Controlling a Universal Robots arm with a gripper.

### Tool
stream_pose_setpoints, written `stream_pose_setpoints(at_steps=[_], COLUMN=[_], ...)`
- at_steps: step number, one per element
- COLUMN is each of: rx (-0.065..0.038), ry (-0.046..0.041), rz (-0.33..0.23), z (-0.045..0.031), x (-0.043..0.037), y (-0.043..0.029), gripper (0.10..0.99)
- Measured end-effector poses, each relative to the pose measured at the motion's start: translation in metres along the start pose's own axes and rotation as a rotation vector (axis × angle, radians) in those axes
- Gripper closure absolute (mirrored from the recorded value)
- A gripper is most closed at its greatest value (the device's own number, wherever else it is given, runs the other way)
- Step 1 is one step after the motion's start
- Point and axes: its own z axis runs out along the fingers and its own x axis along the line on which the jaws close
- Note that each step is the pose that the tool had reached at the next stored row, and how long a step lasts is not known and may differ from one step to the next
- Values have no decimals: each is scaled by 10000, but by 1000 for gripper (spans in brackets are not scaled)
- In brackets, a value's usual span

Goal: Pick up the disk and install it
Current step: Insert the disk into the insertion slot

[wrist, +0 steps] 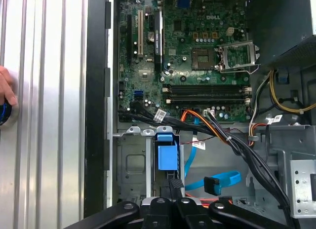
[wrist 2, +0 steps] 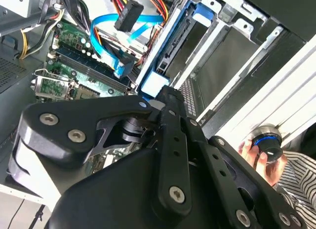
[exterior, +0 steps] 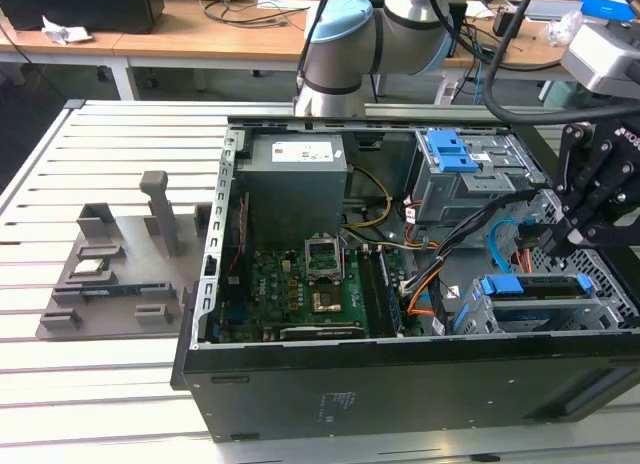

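The big open computer case takes up most of the middle and right of the exterior view, lying on a slatted metal table, with the robot arm rising behind it at the top centre. At the right edge of that frame the black gripper hangs over the drive cage in the lower right of the case. The disk, blue-framed, sits on edge in that cage, its blue end showing at lower centre of the first wrist view and upper centre of the second wrist view. The gripper's black fingertips are closed above the disk, clear of it. To my eye the disk is already well down in its slot, so doing this well means keeping it square to the cage rails and clear of the loose blue data cable just beside it. The green motherboard lies flat in the case's middle. On the table at left stands a grey parts fixture. Wooden desks with cables run along the top, and a person's hand rests on a round knob on the table beside the case.
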Motion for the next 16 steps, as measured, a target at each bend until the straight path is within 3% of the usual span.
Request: stream_pose_setpoints(at_steps=[6,16], rx=[-5,-4], ry=[8,7], rz=[1,0], z=[75,84], x=[-51,-53], y=[-160,-187], gripper=[980,980])
